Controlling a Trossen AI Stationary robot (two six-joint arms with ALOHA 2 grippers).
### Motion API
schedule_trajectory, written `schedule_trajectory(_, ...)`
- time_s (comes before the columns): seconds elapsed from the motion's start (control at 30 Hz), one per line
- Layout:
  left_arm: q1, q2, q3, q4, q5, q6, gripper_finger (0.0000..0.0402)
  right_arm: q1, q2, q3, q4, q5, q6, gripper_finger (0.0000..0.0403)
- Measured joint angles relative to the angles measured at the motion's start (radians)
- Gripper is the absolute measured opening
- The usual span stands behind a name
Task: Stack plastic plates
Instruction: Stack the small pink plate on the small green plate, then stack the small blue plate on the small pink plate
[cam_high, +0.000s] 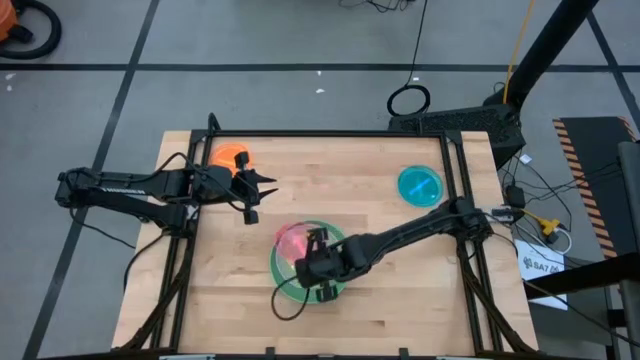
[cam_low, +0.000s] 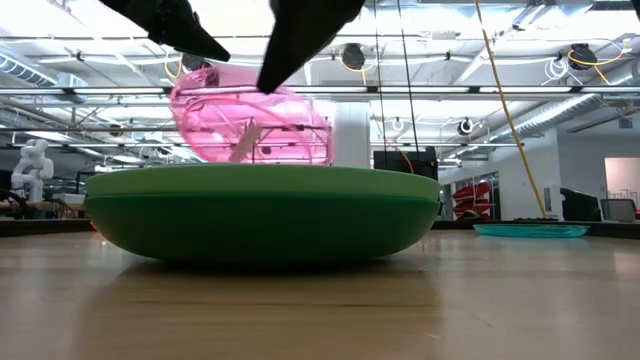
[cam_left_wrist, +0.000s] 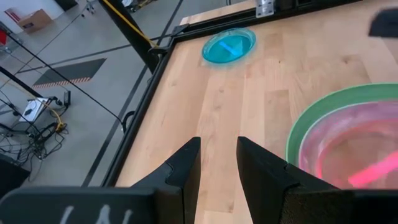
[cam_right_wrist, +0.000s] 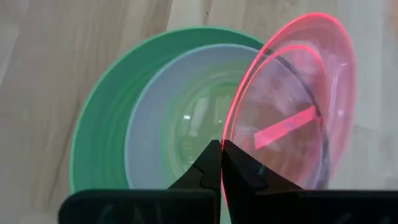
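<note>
A large green plate (cam_high: 285, 282) rests on its base on the table, near the middle of the near half, with a pale blue plate (cam_right_wrist: 155, 130) lying inside it. My right gripper (cam_high: 318, 264) is over it, shut on a see-through pink plate (cam_right_wrist: 292, 106) that stands tilted above the stack. It also shows in the low view (cam_low: 250, 125). A small orange plate (cam_high: 232, 158) lies at the far left and a blue plate (cam_high: 420, 185) at the far right. My left gripper (cam_high: 250, 195) hovers open and empty beside the orange plate. My right gripper pinches the pink plate's rim (cam_right_wrist: 227, 134) between its two fingers, coming from above and slanting down. The plate is steeply tilted, one side raised above the green plate (cam_low: 260, 210). Its lower edge is hidden behind the green rim.
A black frame (cam_high: 455, 170) runs round the wooden table. There is bare wood between the stack and the blue plate (cam_left_wrist: 229, 45), and along the near edge.
</note>
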Motion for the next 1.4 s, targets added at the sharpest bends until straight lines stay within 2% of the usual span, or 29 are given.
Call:
schedule_trajectory(0.23,0.0,0.0,0.0,-0.009,0.0,-0.004,0.0111,0.02,0.086,0.078,-0.025,-0.041,0.06,0.0)
schedule_trajectory(0.43,0.0,0.0,0.0,-0.02,0.0,-0.01,0.0111,0.019,0.104,0.079,-0.024,-0.098,0.127,0.0)
schedule_trajectory(0.87,0.0,0.0,0.0,-0.022,0.0,-0.015,0.0111,0.019,0.104,0.079,-0.021,-0.102,0.139,0.0016)
schedule_trajectory(1.07,0.0,0.0,0.0,-0.022,0.0,-0.015,0.0111,0.019,0.104,0.079,-0.021,-0.103,0.165,0.0042)
schedule_trajectory(1.4,0.0,0.0,0.0,-0.021,0.0,-0.015,0.0111,0.017,0.104,0.079,-0.056,-0.102,0.211,0.0119)
